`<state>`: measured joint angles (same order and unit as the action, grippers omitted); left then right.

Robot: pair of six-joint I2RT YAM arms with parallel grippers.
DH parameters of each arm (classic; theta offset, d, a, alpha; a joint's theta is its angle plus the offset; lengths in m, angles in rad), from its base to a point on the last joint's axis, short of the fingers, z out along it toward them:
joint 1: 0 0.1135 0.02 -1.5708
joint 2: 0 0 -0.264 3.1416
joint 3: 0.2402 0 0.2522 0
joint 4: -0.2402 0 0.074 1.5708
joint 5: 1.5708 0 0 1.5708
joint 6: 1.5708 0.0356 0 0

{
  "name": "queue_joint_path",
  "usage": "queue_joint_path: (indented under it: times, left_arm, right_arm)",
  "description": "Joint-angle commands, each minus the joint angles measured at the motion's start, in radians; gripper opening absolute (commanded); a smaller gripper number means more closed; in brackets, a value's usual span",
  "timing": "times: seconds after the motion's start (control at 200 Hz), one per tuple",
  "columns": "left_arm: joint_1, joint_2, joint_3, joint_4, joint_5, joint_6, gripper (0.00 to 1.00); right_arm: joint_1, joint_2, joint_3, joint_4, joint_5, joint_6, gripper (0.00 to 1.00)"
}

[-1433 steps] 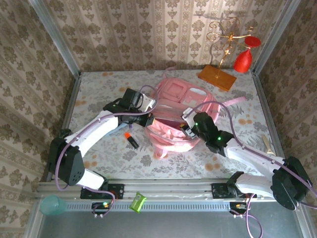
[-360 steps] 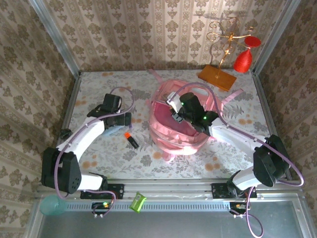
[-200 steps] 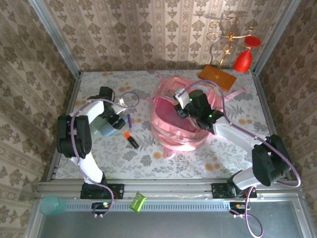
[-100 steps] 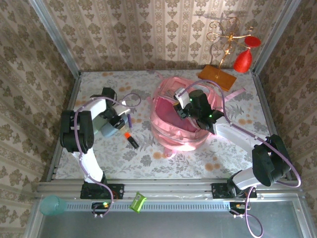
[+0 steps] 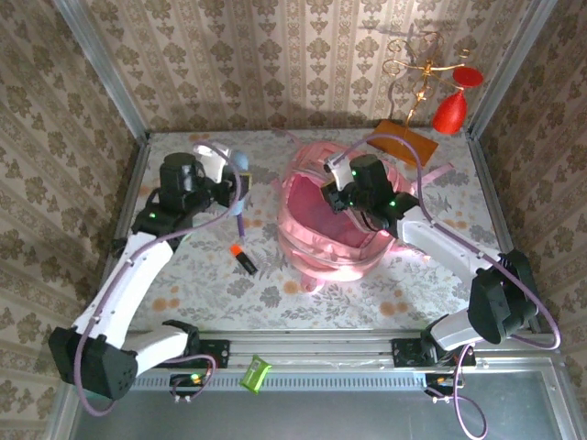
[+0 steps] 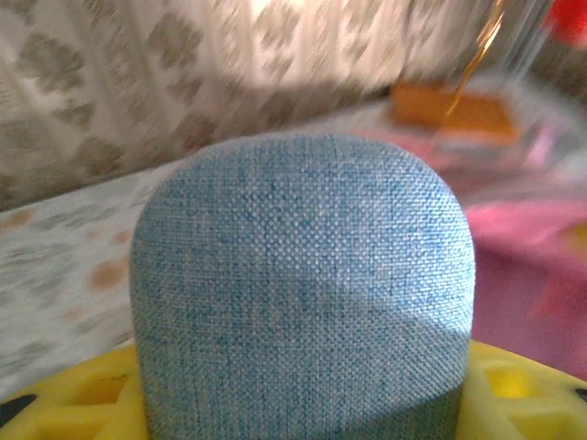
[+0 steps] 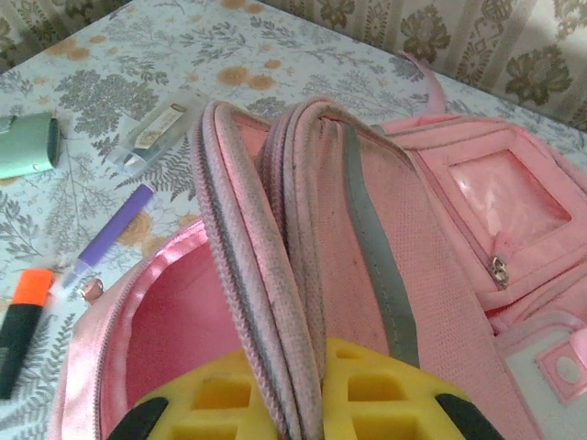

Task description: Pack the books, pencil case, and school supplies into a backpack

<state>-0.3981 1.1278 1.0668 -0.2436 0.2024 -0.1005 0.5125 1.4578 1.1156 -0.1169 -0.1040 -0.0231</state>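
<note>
The pink backpack lies mid-table with its main pocket gaping. My right gripper is shut on the backpack's zip rim and holds it up. My left gripper is shut on the blue-grey fabric pencil case, raised above the table just left of the backpack. Of the school supplies, a purple pen and a black-and-orange pen lie on the table left of the backpack. The books are out of view.
An orange stand base with a gold frame and a red ornament stands at the back right. A mint-green item and a clear plastic piece lie beyond the pens. Patterned walls close in three sides.
My left arm has lifted the pencil case off the table at the left and swung it up and right toward the backpack. My right gripper kept its hold on the rim.
</note>
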Motion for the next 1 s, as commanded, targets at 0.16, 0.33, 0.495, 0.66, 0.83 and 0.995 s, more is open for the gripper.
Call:
queue_joint_path:
  times: [0.16, 0.33, 0.495, 0.66, 0.83, 0.995]
  left_arm:
    - [-0.213, 0.209, -0.006, 0.273, -0.160, -0.810, 0.24]
    - [-0.307, 0.335, -0.034, 0.431, -0.270, -1.030, 0.23]
    - [-0.336, 0.514, 0.028, 0.498, -0.250, -1.156, 0.27]
    - [-0.336, 0.580, 0.072, 0.424, -0.281, -1.084, 0.58]
    - [-0.315, 0.574, 0.103, 0.354, -0.215, -0.949, 0.72]
    - [-0.292, 0.546, 0.133, 0.280, -0.119, -0.834, 0.91]
  right_arm:
    - [-0.003, 0.079, 0.293, -0.156, -0.030, 0.150, 0.00]
    - [-0.022, 0.139, 0.409, -0.245, -0.036, 0.211, 0.00]
    - [-0.022, 0.154, 0.430, -0.234, -0.061, 0.231, 0.00]
    - [-0.031, 0.162, 0.450, -0.252, -0.042, 0.209, 0.00]
    - [-0.039, 0.161, 0.454, -0.257, -0.035, 0.189, 0.00]
    - [-0.045, 0.154, 0.436, -0.245, -0.033, 0.181, 0.00]
